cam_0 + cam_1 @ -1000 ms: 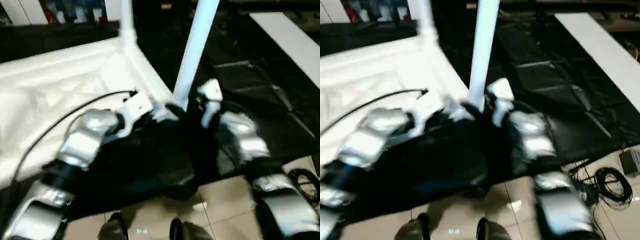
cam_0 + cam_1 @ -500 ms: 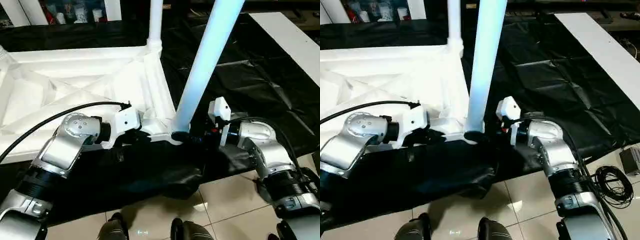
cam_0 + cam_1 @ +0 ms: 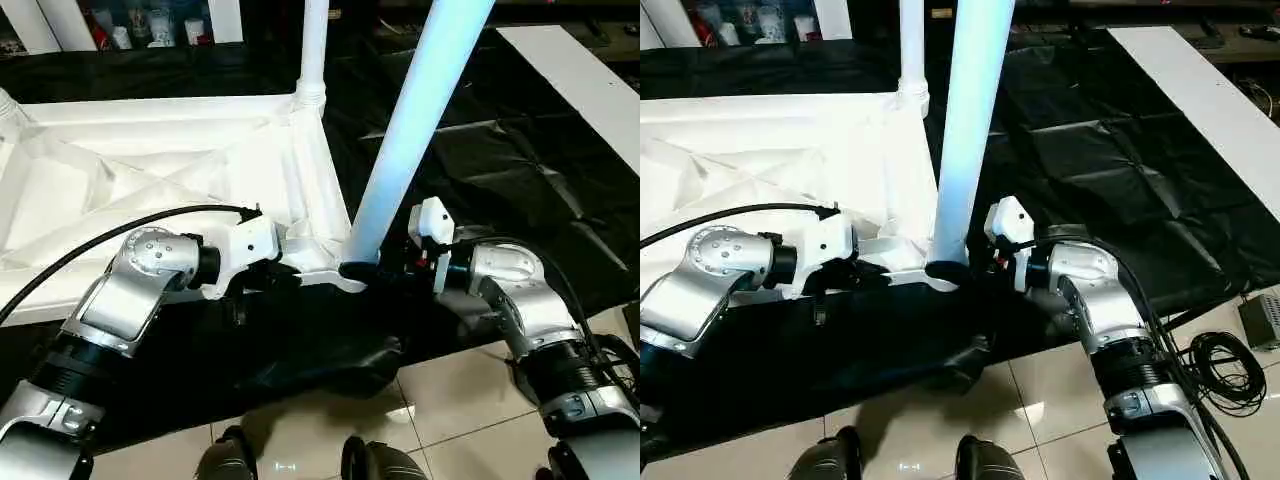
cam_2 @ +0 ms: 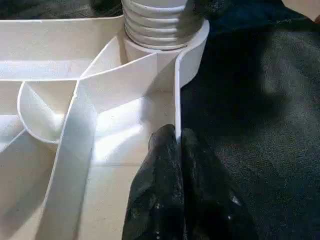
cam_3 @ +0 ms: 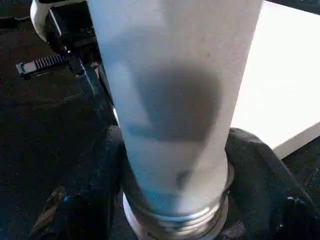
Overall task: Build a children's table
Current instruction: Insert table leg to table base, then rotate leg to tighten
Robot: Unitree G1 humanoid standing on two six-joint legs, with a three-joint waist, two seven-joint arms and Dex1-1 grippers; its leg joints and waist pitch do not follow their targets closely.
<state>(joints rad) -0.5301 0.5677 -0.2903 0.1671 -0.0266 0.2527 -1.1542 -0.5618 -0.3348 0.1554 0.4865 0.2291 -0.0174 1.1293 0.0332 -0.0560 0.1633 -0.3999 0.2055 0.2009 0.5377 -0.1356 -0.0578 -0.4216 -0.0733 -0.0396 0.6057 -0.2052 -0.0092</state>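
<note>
Tabletop [image 3: 150, 170] lies ribbed underside up on black sheeting [image 3: 1120, 160] over a work table. One leg [image 3: 420, 120] stands tilted in the near corner socket [image 4: 165, 45]; a second leg [image 3: 312, 45] stands in the far corner. Left pincer [image 4: 176, 150] pinched shut on the tabletop's thin rim wall beside the socket. Right pincer [image 5: 175, 200] straddles the leg's base, fingers [image 5: 260, 175] on either side, holding it.

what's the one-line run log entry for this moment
left claw: shut on tabletop rim | right claw: around leg base | leg: in corner socket
</note>
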